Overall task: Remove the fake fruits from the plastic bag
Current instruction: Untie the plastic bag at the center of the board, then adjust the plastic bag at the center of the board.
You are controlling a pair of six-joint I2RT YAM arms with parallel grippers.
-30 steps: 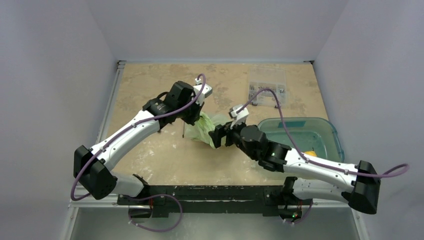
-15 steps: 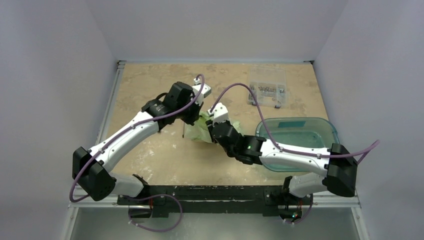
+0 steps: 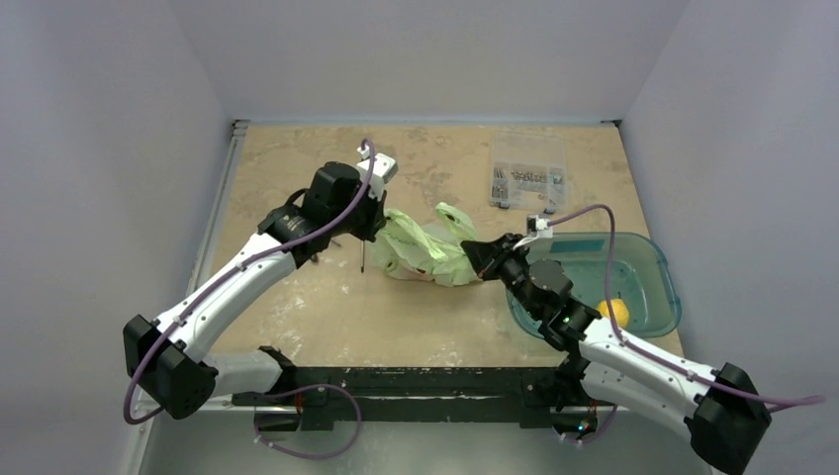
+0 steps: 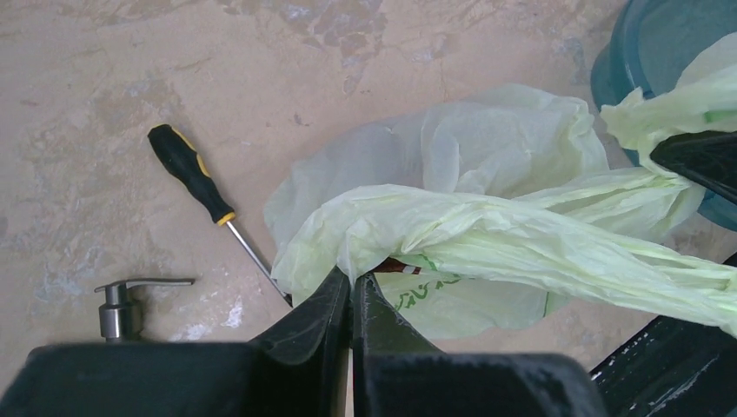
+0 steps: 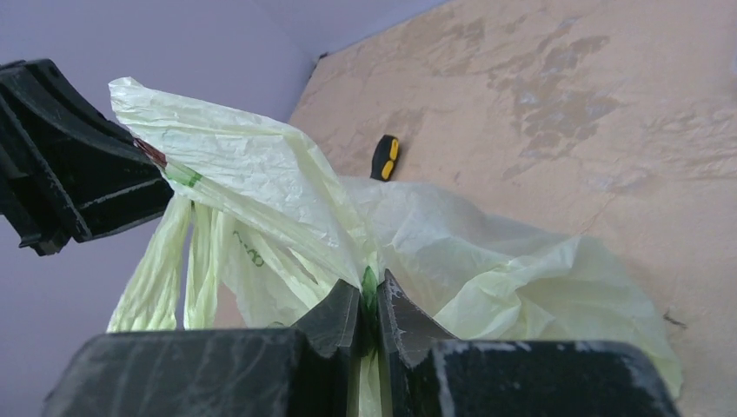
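A thin, crinkly pale-green plastic bag (image 3: pixel 427 255) hangs stretched across the centre of the overhead frame, long axis left to right. The left gripper (image 4: pixel 352 287) pinches its left end and the right gripper (image 5: pixel 369 300) its right end. The fruits are hidden, presumably inside between them.

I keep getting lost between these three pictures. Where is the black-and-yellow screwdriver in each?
Top external: the screwdriver, a thin dark line left of the plastic bag.
Left wrist: left of centre, tip toward the bag.
Right wrist: handle only, beyond the bag.
Shared landmark: the bag.
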